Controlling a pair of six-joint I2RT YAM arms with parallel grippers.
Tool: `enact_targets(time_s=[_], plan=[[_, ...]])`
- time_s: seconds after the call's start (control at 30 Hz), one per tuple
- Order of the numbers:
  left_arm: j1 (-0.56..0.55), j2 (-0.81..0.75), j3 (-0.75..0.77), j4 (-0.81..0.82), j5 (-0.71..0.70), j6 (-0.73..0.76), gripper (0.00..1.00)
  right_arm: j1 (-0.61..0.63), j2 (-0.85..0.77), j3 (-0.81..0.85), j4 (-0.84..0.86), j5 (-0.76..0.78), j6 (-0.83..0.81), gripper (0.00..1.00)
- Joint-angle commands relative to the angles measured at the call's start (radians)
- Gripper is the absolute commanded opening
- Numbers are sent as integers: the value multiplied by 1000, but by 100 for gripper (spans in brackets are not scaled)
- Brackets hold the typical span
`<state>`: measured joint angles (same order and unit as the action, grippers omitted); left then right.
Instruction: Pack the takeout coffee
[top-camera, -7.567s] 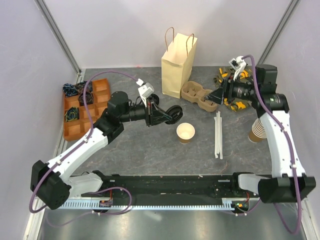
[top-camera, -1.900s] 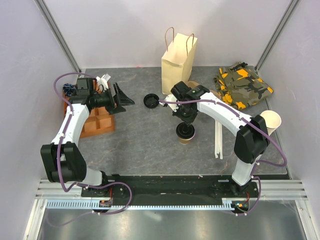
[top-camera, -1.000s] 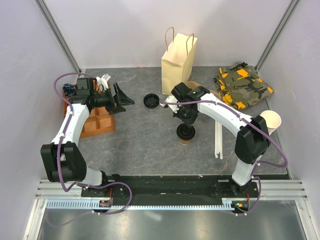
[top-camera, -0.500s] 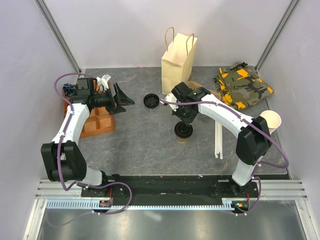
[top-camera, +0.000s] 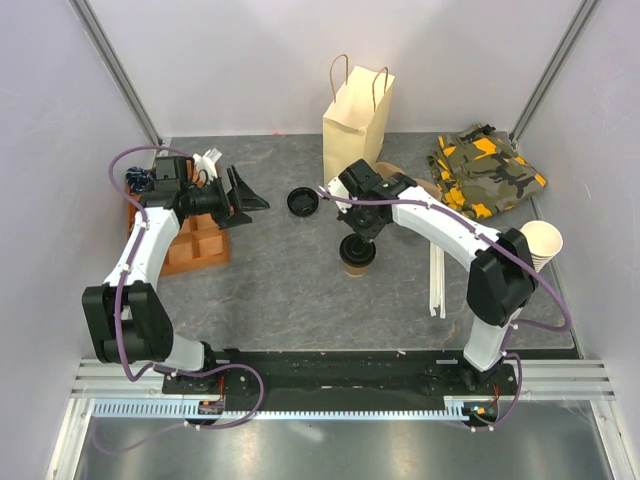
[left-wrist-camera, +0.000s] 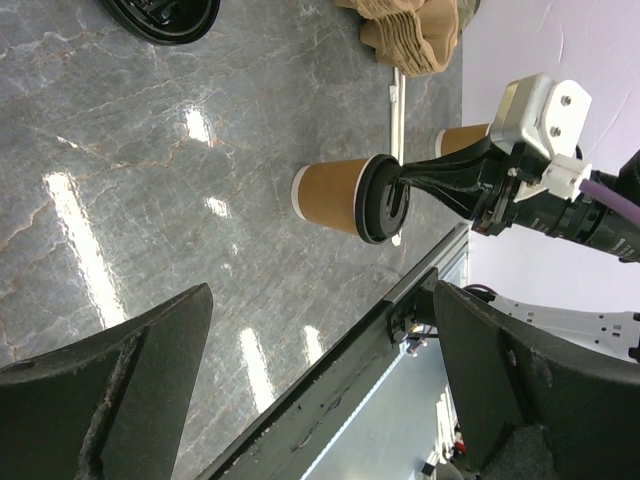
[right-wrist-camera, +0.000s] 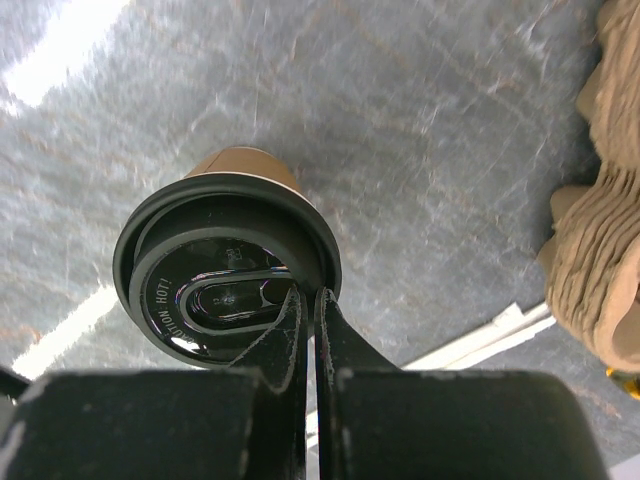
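**Desk:** So where does the takeout coffee (top-camera: 356, 255) stand?

**Photographer:** Mid-worktop (top-camera: 270, 290). It is a brown cup under a black lid, in front of the tan paper bag (top-camera: 357, 125) and apart from it.

**Desk:** And the right claw (right-wrist-camera: 308, 293)?

**Photographer:** It reaches down from above with its two fingers pressed almost together. The wrist view shows the lid's rim caught between the tips.

**Desk:** Is the cup off the surface?

**Photographer:** Cannot tell from any view.

**Desk:** The left claw (top-camera: 250, 190)?

**Photographer:** Spread wide and holding nothing, it hangs just right of the orange tray (top-camera: 195, 250) on the left side. Its own camera frames the coffee between the two fingers.

**Desk:** Anything else in shot?

**Photographer:** A loose black lid (top-camera: 302, 201) lies flat between the two claws, left of the right arm. A pulp cup carrier (right-wrist-camera: 605, 260) sits near the coffee on the far side, partly hidden by that arm. White sticks (top-camera: 436, 275) lie to the coffee's right. A stack of pale cups (top-camera: 541, 243) stands at the right edge, and a camouflage cloth (top-camera: 488, 170) is bunched in the far right corner.
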<state>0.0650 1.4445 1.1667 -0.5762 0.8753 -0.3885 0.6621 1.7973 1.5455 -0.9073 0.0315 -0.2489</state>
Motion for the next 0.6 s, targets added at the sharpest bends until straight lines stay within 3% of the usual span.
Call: enact_targets(time_s=[0.0,0.1,0.23,0.3,0.33,0.57], plan=[[-1,-41,-35,71,31,-6,100,4,45,54,61,2,39,0],[1,-64,-59,99,37,-6,100,5,36,65,47,-7,42,0],[-1,-88,-82,147,53,-12,100,4,28,74,22,-21,40,11],[-2,-88,-85,151,56,-15,100,4,24,85,15,-28,43,20],[-2,-88,-87,151,57,-15,100,4,22,90,7,-30,43,29],[-7,-107,-104,174,51,-13,100,2,10,165,-30,-30,25,39]])
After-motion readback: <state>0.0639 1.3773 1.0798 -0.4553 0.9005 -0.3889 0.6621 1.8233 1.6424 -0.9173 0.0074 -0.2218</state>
